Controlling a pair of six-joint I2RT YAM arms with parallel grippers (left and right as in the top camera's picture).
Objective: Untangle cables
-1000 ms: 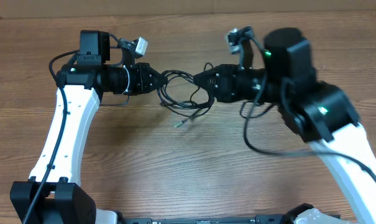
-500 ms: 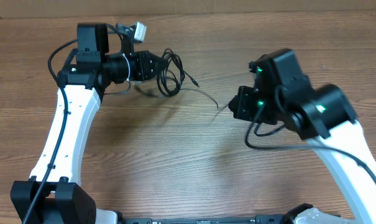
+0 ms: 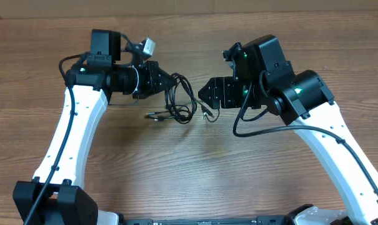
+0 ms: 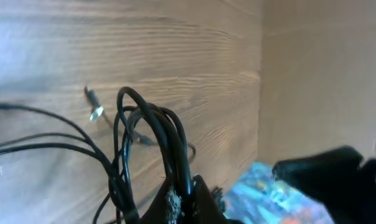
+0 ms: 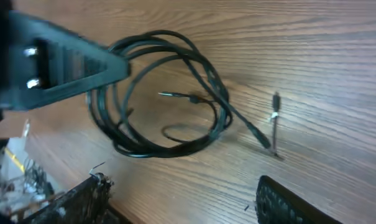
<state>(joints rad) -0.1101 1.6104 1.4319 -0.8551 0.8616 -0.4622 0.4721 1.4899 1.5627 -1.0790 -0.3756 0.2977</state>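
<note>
**Clenching the Cables on One Side, Standing Released on the Other**

Spreading out past the cables (image 3: 179, 100) on every side as a brown, grained wooden table (image 3: 189, 178), and lying well below the whole bundle.

Reaching in from the left of the cables with the left arm (image 3: 70, 137), white-shelled with black joints. Coming in from the right of the cables with the right arm (image 3: 338, 147), built alike, with a thicker black wire looping below its wrist.

Clenching the left gripper (image 3: 170, 80) on the upper left edge of the cables. In the left wrist view, pinching several strands together at the dark fingers (image 4: 186, 204), with loops arching up and away from the pinch.

Hanging the right gripper (image 3: 202, 95) just right of the cables, released, jaws standing wide and grasping nothing. In the right wrist view, showing one finger (image 5: 63, 59) low at the left and the other low at the right, clear of the cords.

Hanging between the two grippers as one loose coil of thin black cord, several turns overlapping.

Trailing a small plug tip (image 3: 153, 115) from the lower left of the cables, hanging above the wood. Showing a second plug tip (image 3: 207, 114), silver-grey, just off the lower right of the cables, near the right gripper.
</note>
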